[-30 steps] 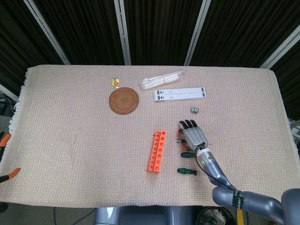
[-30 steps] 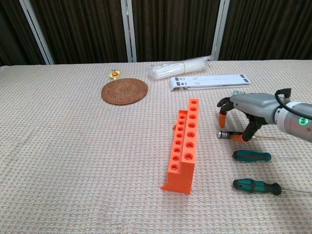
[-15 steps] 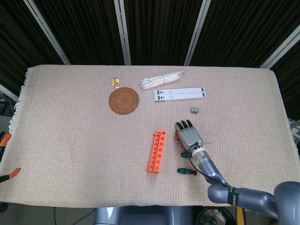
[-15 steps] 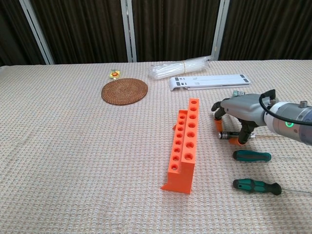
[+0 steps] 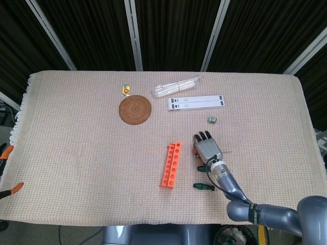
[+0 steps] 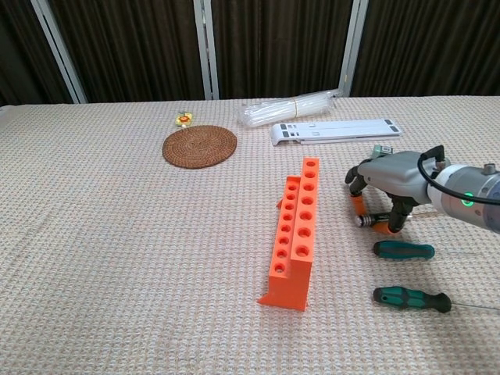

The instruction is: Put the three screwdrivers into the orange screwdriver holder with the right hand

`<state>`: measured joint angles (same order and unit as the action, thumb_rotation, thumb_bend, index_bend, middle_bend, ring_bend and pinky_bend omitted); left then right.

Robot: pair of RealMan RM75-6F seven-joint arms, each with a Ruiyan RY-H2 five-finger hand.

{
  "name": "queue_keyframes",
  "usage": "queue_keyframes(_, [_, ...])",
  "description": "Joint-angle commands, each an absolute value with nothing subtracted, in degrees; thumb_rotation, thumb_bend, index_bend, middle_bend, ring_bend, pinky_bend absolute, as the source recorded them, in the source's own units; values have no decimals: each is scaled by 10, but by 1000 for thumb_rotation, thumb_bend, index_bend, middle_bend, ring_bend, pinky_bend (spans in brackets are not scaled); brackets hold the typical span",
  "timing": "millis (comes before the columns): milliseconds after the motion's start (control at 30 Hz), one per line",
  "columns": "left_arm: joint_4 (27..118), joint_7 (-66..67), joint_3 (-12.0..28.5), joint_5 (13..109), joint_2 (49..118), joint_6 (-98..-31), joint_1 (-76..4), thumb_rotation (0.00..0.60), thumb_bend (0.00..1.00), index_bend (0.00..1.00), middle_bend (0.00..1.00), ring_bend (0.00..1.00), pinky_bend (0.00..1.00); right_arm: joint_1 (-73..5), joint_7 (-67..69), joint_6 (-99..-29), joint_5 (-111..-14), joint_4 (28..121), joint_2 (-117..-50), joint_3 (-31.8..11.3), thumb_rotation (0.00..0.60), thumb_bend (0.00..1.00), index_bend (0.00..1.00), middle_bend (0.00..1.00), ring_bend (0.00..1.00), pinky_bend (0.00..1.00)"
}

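Observation:
The orange screwdriver holder [image 5: 171, 164] [image 6: 297, 230] stands on the woven cloth, its holes all showing empty. Just to its right, my right hand [image 5: 207, 149] [image 6: 394, 176] is lowered palm down onto the cloth, its fingers curled around a black-handled screwdriver [image 6: 375, 223] whose metal end pokes out toward the holder. Two green-handled screwdrivers lie loose nearer to me: one [image 6: 402, 250] [image 5: 203, 168] right below the hand, the other [image 6: 410, 298] [image 5: 204, 187] closer to the front edge. Only the head view shows my left hand.
A round woven coaster [image 5: 135, 109] and a small yellow item [image 5: 125, 90] lie at the back left. A bundle of clear ties [image 5: 176, 86], a white strip [image 5: 196, 102] and a small metal piece [image 5: 211, 119] lie behind the hand. My left hand's orange fingertips [image 5: 5, 153] poke in at the left edge.
The right hand shifted toward the holder, then back slightly to the right. It has closed lower over the black screwdriver, which moved along with it.

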<state>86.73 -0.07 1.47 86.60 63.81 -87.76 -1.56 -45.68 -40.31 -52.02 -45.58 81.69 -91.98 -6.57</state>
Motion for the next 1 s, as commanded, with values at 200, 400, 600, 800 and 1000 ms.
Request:
queue_keyframes(200, [865,2,15,863,640,-879,-14,600,83,0,0,0,0,-460,-417,-539,-480,809,-923,-51,600,344,532,127,0,0])
queue_keyframes(400, [864,-2,14,864,640,-878,-14,600,83,0,0,0,0,-449,-398,-568,-517,820,-920,-50,600,346,546,139,0,0])
queue_keyframes(600, [863,-5,13,866,641,-877,-15,600,83,0,0,0,0,-423,-303,-585,-540,875,-884,-80,600,348,552,153,0,0])
queue_keyframes(800, [863,-2,12,871,642,-877,-17,600,82,0,0,0,0,-390,-114,-545,-525,968,-814,-146,600,356,562,171,0,0])
queue_keyframes(1000, [869,3,11,876,642,-875,-20,600,84,0,0,0,0,-354,98,-471,-523,1025,-751,-212,600,359,569,179,0,0])
